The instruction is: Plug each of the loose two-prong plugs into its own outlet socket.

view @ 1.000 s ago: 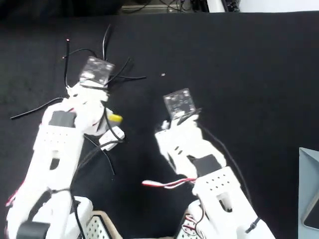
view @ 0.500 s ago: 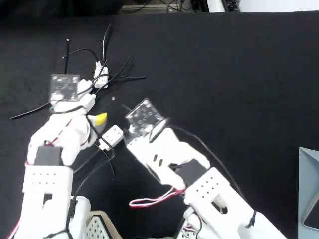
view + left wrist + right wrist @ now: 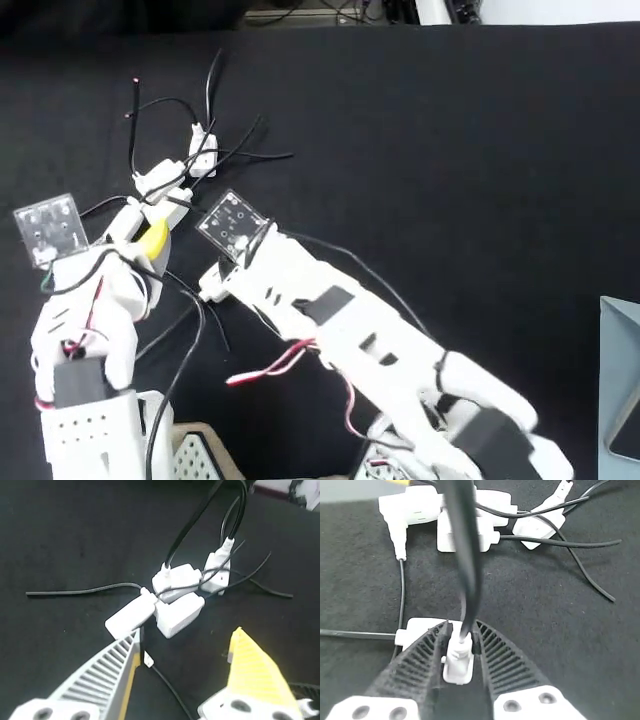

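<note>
Hovering over the left of the desk [image 3: 450, 150] with the left jaws spread wide and holding nothing, at the tip of the left arm [image 3: 85, 330], aimed at a knot of white socket blocks [image 3: 177, 614] and black cords [image 3: 200, 515] just ahead. Noting cords running into some of those blocks, without being able to tell which pairs are fully seated.

Moving right: pinching a loose plug [image 3: 457, 660] in the right jaws, clenched on its white body at the tip of the right arm [image 3: 340, 320], low over the desk and just beside a lone socket block [image 3: 415, 630] set apart from the knot. Judging this as the carry-and-align step for that plug, not yet seated.

Lying with its long axis along the jaws, cord end out toward their tips and its own cord [image 3: 465, 555] climbing away from there. Prong end tucked back toward the palm, prongs hidden, so seemingly pointing away from the lone block.

Calling next for a turn or a regrip to bring the prongs round to face the slots, then a straight push along that axis, perhaps with the left jaws pinning the block against sliding.
</note>
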`<state>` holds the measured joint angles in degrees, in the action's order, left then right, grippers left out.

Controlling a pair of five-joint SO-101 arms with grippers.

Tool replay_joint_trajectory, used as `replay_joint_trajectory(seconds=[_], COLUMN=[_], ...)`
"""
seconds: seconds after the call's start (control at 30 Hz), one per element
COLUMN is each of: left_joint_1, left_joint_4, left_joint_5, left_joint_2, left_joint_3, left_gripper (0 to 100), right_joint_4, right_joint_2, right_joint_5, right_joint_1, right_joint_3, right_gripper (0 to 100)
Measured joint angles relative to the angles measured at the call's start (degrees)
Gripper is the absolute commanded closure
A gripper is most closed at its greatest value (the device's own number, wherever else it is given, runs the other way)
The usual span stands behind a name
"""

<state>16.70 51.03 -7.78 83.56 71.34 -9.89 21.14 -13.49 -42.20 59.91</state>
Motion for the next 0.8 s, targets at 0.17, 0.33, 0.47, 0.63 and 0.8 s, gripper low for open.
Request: replay_joint_trajectory(seconds=[0.17, 0.33, 0.47, 0.63, 0.8], left_joint_1=[0.26, 0.26, 0.26, 0.26, 0.26], left_joint_4=[0.00, 0.00, 0.00, 0.00, 0.00], left_joint_5=[0.00, 0.00, 0.00, 0.00, 0.00], left_joint_2=[6.07, 8.88, 8.97, 8.97, 8.97], left_joint_3=[2.64, 3.69, 3.69, 3.69, 3.69], left_gripper=[72, 72, 72, 72, 72], right_joint_4=[6.59, 12.04, 12.92, 13.01, 13.45], right_joint_2=[-7.38, -9.93, -10.46, -10.55, -13.45], right_joint_5=[0.00, -0.18, -0.18, -0.18, -0.18], right_joint_1=[0.00, 0.00, 0.00, 0.00, 0.00], right_joint_3=[-0.88, -0.88, -0.88, -0.88, -0.88], right_gripper=[98.7, 98.7, 98.7, 98.7, 98.7])
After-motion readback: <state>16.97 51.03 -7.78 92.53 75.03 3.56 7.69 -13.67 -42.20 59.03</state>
